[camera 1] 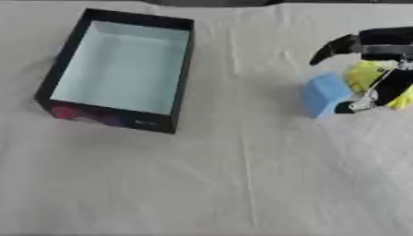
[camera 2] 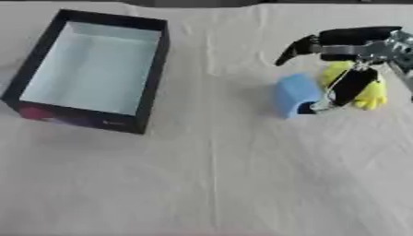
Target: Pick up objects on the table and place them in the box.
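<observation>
A black-walled box [camera 1: 184,73] with a pale blue inside stands empty at the far left of the cloth. At the right lie a light blue block [camera 1: 324,94] and, touching its right side, a yellow object [camera 1: 364,73]. My right hand [camera 2: 352,38] comes in from the right edge and hovers over these two. Its fingers are spread: one stretches left above the blue block, another hangs down across the yellow object with its tip beside the block's lower right. Nothing is held. The hand hides part of the yellow object. My left hand is in no view.
A creased white cloth [camera 1: 242,175] covers the table. Its near half and the strip between box and block are bare cloth. A dark edge runs along the far side.
</observation>
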Robot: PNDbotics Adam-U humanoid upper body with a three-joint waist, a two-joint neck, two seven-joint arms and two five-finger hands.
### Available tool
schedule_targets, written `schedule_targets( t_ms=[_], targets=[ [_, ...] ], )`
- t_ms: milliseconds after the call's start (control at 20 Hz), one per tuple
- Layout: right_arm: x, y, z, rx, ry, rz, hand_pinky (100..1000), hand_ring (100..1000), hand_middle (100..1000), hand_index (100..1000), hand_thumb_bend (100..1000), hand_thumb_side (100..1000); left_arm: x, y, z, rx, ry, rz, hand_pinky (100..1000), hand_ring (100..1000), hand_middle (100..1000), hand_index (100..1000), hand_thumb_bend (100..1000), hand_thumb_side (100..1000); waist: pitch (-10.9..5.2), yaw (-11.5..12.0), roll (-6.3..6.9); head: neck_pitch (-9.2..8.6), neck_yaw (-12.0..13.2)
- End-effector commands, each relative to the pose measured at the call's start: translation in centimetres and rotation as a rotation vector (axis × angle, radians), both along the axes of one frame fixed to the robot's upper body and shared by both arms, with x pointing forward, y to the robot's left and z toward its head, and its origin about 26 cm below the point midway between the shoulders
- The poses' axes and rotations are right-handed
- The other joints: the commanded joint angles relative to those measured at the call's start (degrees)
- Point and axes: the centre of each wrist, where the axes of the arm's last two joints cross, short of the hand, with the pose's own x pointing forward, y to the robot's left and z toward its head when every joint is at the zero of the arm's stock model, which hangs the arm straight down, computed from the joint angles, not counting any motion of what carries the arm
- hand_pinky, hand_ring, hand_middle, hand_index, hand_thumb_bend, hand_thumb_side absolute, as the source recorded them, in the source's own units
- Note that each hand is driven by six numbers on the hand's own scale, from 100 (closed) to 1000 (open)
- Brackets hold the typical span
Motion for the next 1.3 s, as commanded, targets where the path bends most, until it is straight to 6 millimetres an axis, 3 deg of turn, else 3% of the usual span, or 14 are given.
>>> schedule_targets(
  t_ms=[50, 1300],
  targets=[
    [0.2, -0.5, 0.9, -0.032, -0.026, -0.022, 975, 955, 879, 911, 482, 316, 0.0, 0.0, 0.8, 0.019, -0.024, -0.003, 795, 668, 793, 835, 422, 706, -0.57, 0.2, 0.09, -0.02, -0.2],
    [2.0, -1.3, -0.8, -0.124, 0.016, -0.086, 964, 955, 866, 904, 472, 293, 0.2, 0.0, 0.7, 0.013, -0.024, 0.0, 797, 665, 794, 835, 412, 710, 0.63, 0.3, 0.27, -0.02, -0.7]
  ],
)
